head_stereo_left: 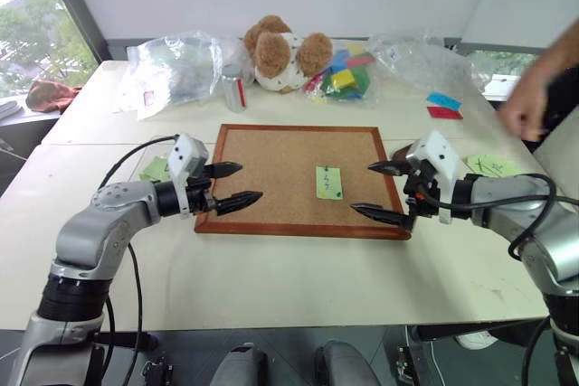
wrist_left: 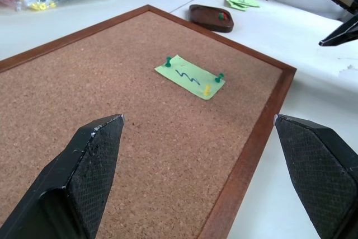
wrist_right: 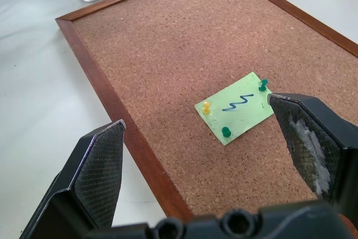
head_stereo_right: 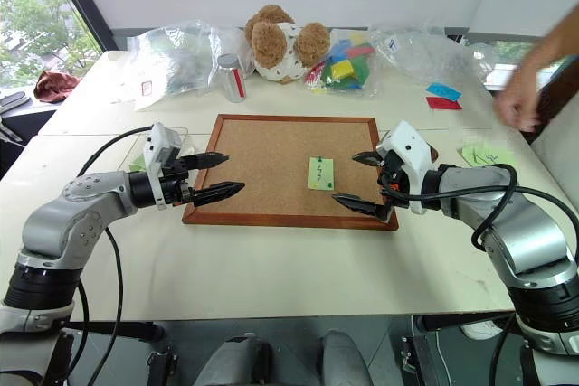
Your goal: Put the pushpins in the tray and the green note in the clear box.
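Green note (wrist_right: 238,106), thin and limp, is held flat by three pushpins (wrist_right: 226,132); grip each small hard head first; both end effectors gape, empty.

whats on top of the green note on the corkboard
Three pushpins sit on the green note: two green pushpins and one yellow pushpin, around a dark squiggle. It lies flat on the corkboard; the cork directly beneath it is covered.
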